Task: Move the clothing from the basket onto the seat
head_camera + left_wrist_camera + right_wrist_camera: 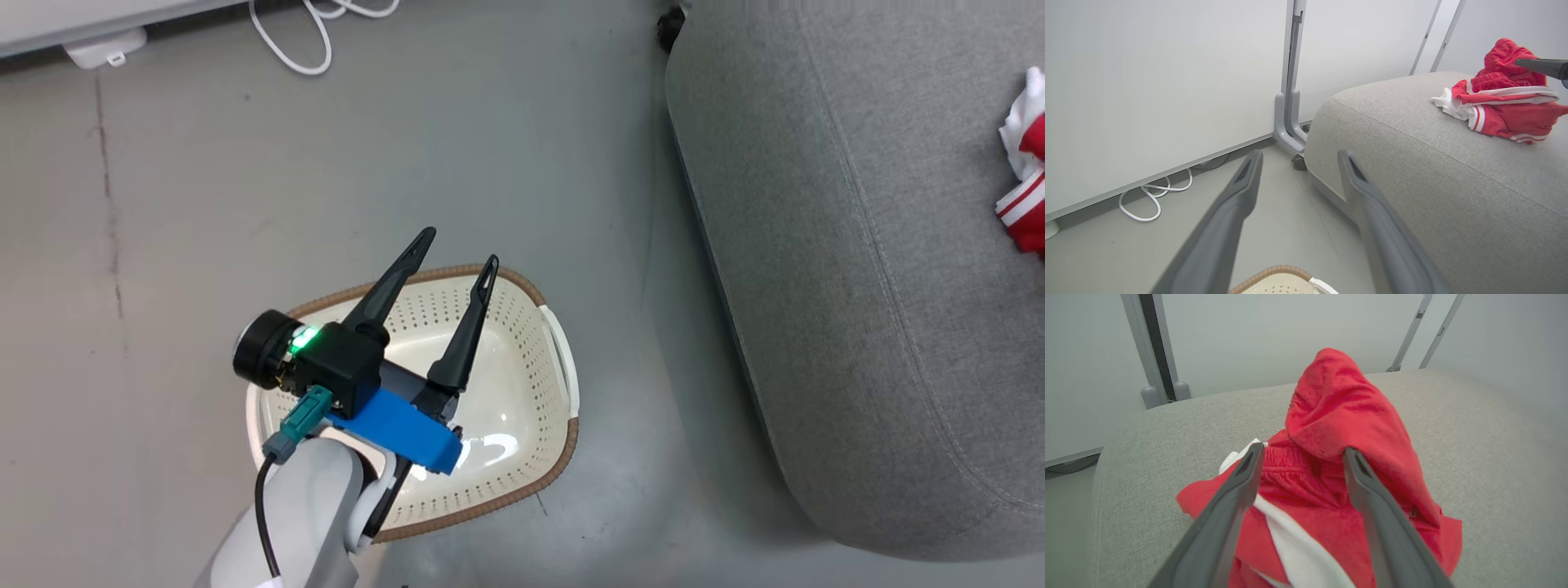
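Observation:
The cream basket (522,384) with a brown rim sits on the floor, and its visible inside holds nothing. Above it my left gripper (460,247) is open with nothing between its fingers; its wrist view has it (1300,154) aimed at the floor beside the seat. The grey seat (816,245) carries the clothing (1506,106), a heap of two red garments, one with white panels and stripes. My right gripper (1303,449) is open just over this clothing (1347,416), a finger either side of a raised red fold. One of its fingers (1539,66) shows beside the heap.
A white cable (294,41) loops on the grey floor by the wall panel. A grey metal post foot (1288,122) stands by the seat's corner. Bare floor lies left of the basket and between it and the seat.

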